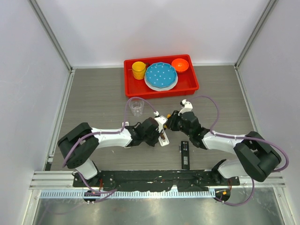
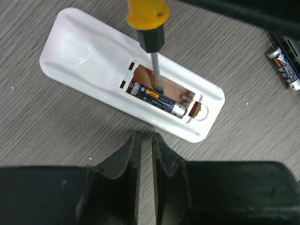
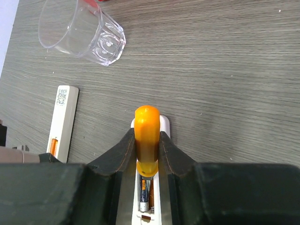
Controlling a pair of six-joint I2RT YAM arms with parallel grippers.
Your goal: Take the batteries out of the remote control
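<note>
A white remote (image 2: 89, 56) lies back up with its battery bay open. One battery (image 2: 159, 97) with a dark, orange-banded body lies in the bay; the slot beside it shows bare. My right gripper (image 3: 147, 133) is shut on the orange handle of a screwdriver (image 3: 147, 136). Its shaft (image 2: 155, 70) points down into the bay, with the tip on the battery. My left gripper (image 2: 143, 137) is shut and empty, just off the remote's near edge. Another battery (image 2: 282, 67) lies loose at the right. In the top view both grippers, left (image 1: 160, 132) and right (image 1: 170, 120), meet over the remote (image 1: 164, 139).
A clear cup (image 1: 136, 107) stands just beyond the grippers. A red tray (image 1: 190, 86) at the back holds a yellow cup, a blue plate and an orange bowl. A black remote (image 1: 185, 154) lies near the front. A white strip with a QR label (image 3: 63, 117) lies left of the remote.
</note>
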